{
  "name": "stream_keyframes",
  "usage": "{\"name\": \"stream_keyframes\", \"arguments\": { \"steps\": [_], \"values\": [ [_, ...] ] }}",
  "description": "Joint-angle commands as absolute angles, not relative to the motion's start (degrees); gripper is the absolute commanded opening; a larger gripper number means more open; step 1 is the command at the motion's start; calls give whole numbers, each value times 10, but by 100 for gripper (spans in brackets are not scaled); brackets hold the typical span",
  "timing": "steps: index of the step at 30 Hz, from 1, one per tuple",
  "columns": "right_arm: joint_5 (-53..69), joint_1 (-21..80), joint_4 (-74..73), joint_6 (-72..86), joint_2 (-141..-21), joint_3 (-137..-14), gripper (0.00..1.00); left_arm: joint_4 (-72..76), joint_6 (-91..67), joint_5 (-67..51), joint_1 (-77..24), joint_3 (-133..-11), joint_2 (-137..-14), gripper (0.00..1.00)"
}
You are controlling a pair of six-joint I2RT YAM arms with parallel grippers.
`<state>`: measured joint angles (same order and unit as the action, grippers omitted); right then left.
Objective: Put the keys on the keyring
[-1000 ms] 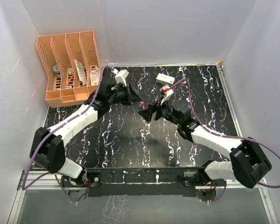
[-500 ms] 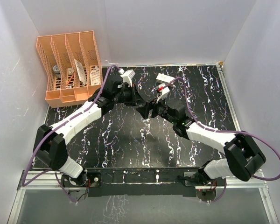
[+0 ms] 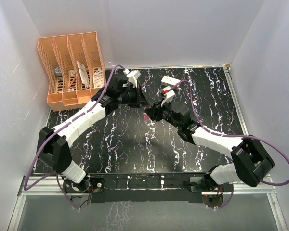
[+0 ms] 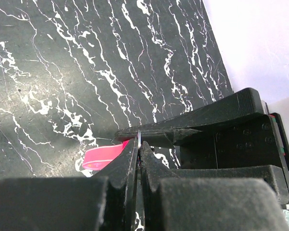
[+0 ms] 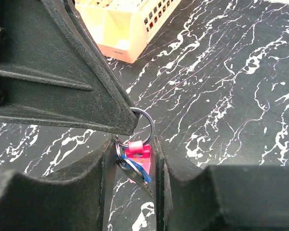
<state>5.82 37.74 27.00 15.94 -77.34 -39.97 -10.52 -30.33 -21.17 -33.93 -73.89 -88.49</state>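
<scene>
Seemingly nearly done: pink key (image 5: 137,149) and blue key (image 5: 140,169) hang on the keyring (image 5: 145,123) mid-frame, left gripper (image 4: 138,144) pinching that ring, right gripper (image 5: 133,144) flanking both, grip impossible to tell.

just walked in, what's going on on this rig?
Both arms meet over the middle of the table. The left gripper is pinched shut on the keyring, holding it up. A pink key and a blue key appear to hang from the ring. The right gripper has its jaws on either side of those keys; whether it grips them is unclear.
</scene>
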Motion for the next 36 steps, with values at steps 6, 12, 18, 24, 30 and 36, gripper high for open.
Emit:
{"name": "stream_keyframes", "arguments": {
  "steps": [6,12,18,24,30,36],
  "values": [
    [-2,374,262,94,-764,-416,28,-238,-264,-239,-340,-799,-905,0],
    [-18,374,249,58,-762,-416,29,-284,-247,-255,-341,-818,-919,0],
    [-19,373,241,33,-755,-415,32,-302,-239,-278,-341,-824,-929,0],
    [-19,374,248,20,-750,-412,33,-306,-236,-302,-341,-815,-929,0],
    [-17,373,252,12,-748,-413,33,-301,-238,-321,-341,-808,-927,0],
    [-26,373,254,5,-751,-419,35,-294,-240,-338,-341,-801,-927,0]
  ]
}}
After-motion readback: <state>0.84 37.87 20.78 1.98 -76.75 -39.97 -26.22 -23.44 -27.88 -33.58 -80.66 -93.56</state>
